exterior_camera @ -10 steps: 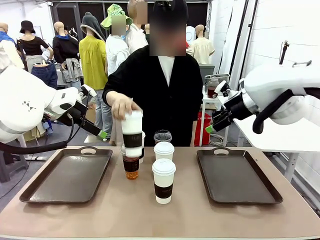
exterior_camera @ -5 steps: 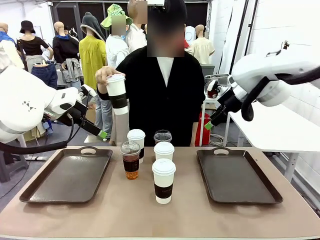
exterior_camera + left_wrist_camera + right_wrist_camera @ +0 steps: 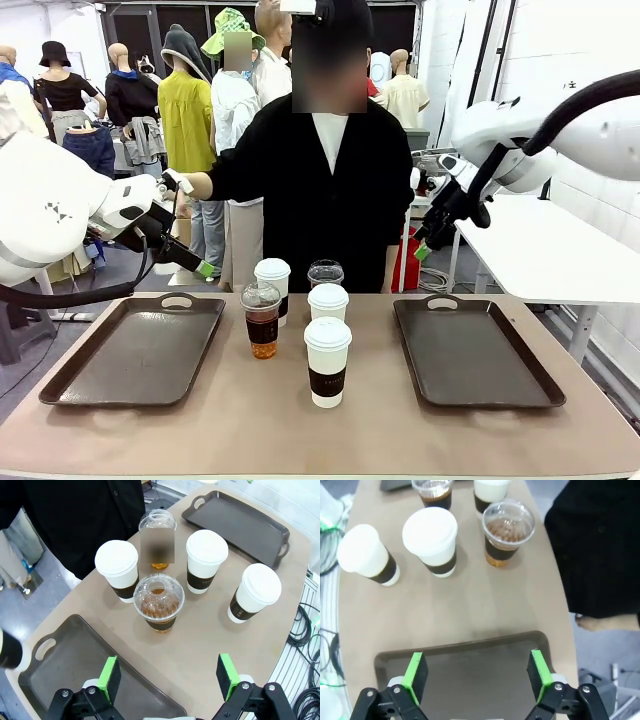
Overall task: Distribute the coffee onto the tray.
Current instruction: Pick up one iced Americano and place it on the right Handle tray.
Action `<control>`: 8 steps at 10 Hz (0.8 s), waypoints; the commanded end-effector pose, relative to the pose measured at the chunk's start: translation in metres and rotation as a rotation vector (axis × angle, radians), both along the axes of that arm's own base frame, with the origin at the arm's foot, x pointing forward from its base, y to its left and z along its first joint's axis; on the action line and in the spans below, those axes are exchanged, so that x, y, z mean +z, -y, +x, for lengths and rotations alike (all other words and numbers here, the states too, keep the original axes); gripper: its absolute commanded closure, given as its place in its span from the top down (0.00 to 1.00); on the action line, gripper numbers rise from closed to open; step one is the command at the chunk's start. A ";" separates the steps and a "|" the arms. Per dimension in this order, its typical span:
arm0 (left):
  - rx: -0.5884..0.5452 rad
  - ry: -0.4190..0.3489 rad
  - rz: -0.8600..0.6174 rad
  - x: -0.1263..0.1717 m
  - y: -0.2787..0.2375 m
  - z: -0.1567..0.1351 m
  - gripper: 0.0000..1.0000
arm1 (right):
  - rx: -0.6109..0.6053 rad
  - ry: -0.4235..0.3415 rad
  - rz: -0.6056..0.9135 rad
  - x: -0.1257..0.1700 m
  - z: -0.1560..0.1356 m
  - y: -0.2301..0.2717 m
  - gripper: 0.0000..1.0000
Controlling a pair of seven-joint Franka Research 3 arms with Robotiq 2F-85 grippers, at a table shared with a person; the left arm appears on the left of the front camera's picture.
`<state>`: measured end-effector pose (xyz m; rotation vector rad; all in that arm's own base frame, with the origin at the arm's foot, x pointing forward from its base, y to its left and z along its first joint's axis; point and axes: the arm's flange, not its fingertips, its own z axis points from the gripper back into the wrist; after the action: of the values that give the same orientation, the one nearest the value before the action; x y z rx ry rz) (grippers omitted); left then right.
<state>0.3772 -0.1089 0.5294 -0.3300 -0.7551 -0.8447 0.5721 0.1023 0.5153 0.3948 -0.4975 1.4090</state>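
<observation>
The left tray [image 3: 100, 375] is lying bare at the counter's [image 3: 400, 430] left end. The left gripper [image 3: 168, 677] is hovering raised and pointing down toward the tray's inner edge, jaws spread wide and holding nothing, probably poised to take a cup. Five coffees are standing bunched mid-counter between the trays, reachable by either arm: three sleeved white cups [image 3: 327, 360] and two iced coffees [image 3: 261, 320]. The right gripper [image 3: 476, 670] is likewise hanging open and empty, pointing down toward the bare right tray [image 3: 475, 350].
</observation>
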 end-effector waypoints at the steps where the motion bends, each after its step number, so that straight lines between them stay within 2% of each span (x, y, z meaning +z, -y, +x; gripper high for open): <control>1: -0.008 -0.009 -0.009 -0.001 -0.003 0.000 1.00 | 0.036 -0.023 0.032 -0.010 0.021 0.003 1.00; 4: -0.008 -0.009 -0.009 -0.001 -0.003 0.000 1.00 | 0.031 -0.039 0.065 -0.029 0.027 0.003 1.00; 5: -0.008 -0.009 -0.009 -0.001 -0.003 0.000 1.00 | -0.018 -0.025 0.056 -0.030 0.023 0.004 1.00; 6: -0.008 -0.009 -0.009 -0.001 -0.003 0.000 1.00 | 0.024 -0.043 0.040 -0.032 0.025 0.004 1.00; 8: -0.008 -0.009 -0.009 -0.001 -0.003 0.000 1.00 | 0.024 -0.043 0.040 -0.032 0.025 0.004 1.00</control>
<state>0.3773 -0.1085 0.5293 -0.3292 -0.7547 -0.8437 0.5978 0.0983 0.4838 0.4666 -0.4931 1.4063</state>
